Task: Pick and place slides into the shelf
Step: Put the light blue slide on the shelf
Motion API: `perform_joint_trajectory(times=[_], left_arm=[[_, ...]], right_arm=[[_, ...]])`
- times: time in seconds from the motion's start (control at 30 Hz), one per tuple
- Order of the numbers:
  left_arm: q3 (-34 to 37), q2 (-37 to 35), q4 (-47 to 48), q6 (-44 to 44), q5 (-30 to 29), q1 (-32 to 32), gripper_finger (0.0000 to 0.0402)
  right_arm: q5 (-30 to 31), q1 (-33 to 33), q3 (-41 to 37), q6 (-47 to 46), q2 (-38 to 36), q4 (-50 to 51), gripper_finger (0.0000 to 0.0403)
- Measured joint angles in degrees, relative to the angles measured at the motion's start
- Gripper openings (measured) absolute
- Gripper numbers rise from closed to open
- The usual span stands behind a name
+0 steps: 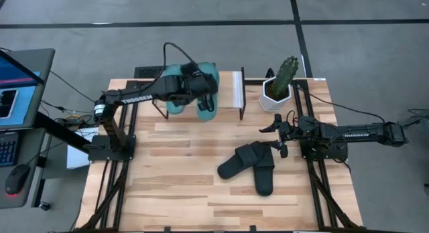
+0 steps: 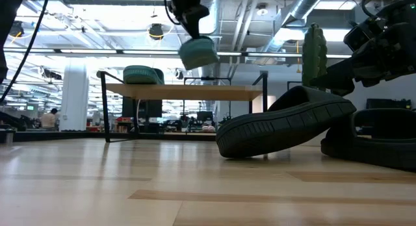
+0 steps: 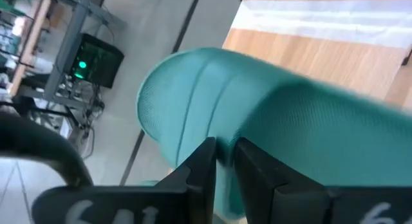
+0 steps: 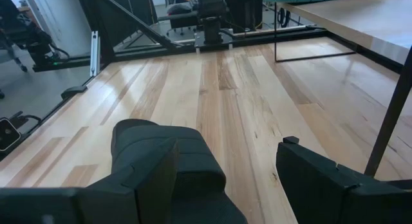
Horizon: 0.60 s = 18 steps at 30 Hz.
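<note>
Teal rubber fills the left wrist view, where the left gripper has its jaws clamped on one teal slide, held in the air above the shelf at about 12 o'clock on the worktop, beside the other teal slide lying on the shelf's top board. Toward 4 o'clock the two black slides lie overlapping on the worktop, and the right gripper hovers just beside them at 3 o'clock with its jaws spread open, near a potted cactus.

Left end effector clamped, raised; right end effector spread, low.
</note>
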State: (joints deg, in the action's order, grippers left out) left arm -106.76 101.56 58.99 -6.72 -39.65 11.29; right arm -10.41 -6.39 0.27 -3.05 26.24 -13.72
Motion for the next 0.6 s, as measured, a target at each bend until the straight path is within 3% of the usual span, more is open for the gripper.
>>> perform_joint_trajectory(times=[0.6], left_arm=[[0.00,-0.04,4.53,1.95,1.79,4.76,0.0043]], right_arm=[[0.00,-0.02,-0.01,0.00,-0.02,0.02,0.0249]])
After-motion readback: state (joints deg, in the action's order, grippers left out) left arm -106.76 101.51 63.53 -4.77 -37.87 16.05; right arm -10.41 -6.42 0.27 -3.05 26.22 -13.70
